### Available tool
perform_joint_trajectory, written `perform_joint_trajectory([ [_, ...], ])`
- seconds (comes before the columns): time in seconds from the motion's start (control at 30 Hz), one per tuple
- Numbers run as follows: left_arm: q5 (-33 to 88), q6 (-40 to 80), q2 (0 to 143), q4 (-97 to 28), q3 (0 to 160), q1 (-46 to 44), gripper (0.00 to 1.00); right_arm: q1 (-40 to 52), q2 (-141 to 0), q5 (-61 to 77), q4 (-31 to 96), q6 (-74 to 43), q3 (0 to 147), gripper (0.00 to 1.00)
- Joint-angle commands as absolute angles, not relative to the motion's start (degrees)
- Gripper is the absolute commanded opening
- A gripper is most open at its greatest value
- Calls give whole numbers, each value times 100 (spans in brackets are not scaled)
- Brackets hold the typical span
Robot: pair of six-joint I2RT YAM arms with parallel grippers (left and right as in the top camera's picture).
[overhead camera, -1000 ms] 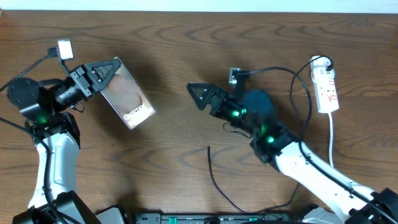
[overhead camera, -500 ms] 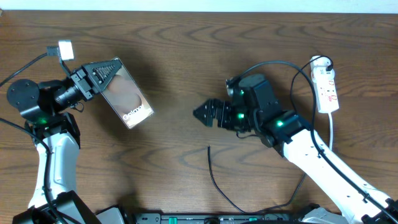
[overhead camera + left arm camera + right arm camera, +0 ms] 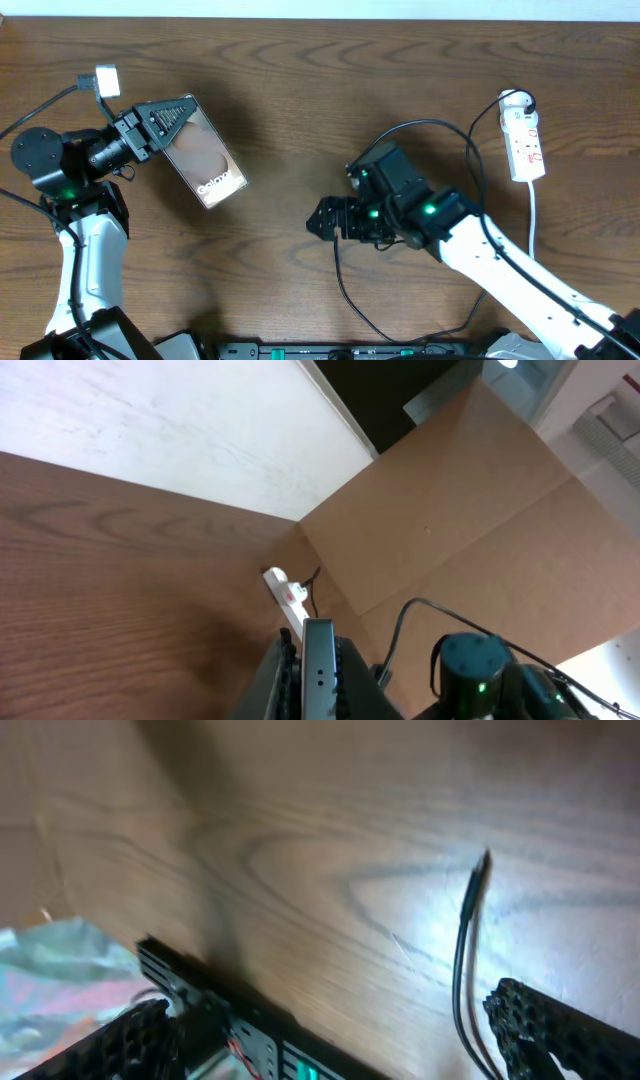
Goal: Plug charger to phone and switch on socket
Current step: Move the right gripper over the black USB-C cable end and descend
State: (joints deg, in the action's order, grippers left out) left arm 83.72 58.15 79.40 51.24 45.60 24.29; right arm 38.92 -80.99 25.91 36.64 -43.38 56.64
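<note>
The left gripper (image 3: 175, 110) is pinched on one end of the phone (image 3: 205, 155) over the left side of the desk (image 3: 280, 80). The phone's glossy face is turned up and its lettered end points away from the arm. In the left wrist view the phone's thin edge (image 3: 318, 670) stands clamped between the two fingers. Its far end does not touch the desk.

Near the middle of the desk, the right gripper (image 3: 322, 218) hangs with its fingers spread wide above the end of the charger cable (image 3: 340, 275). The right wrist view shows the cable's small black tip (image 3: 482, 863) lying flat on the wood between the open fingers, nearer one of them and touching neither. From there the cable runs toward the front edge of the desk.

The white power strip (image 3: 525, 135) lies well apart at the far right, with its round plug at the back end.
</note>
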Motion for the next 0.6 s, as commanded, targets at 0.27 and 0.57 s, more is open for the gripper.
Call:
perform_joint_trajectory([
  [0.27,8427,5767,7900,5177,4637,2443,7,4027,-9308,2493,4670,-4182,6311,94],
  [0.57,8427,5767,7900,5175,4637,2443,7,4117,-9758,2071,5406,-4283,6744,90],
])
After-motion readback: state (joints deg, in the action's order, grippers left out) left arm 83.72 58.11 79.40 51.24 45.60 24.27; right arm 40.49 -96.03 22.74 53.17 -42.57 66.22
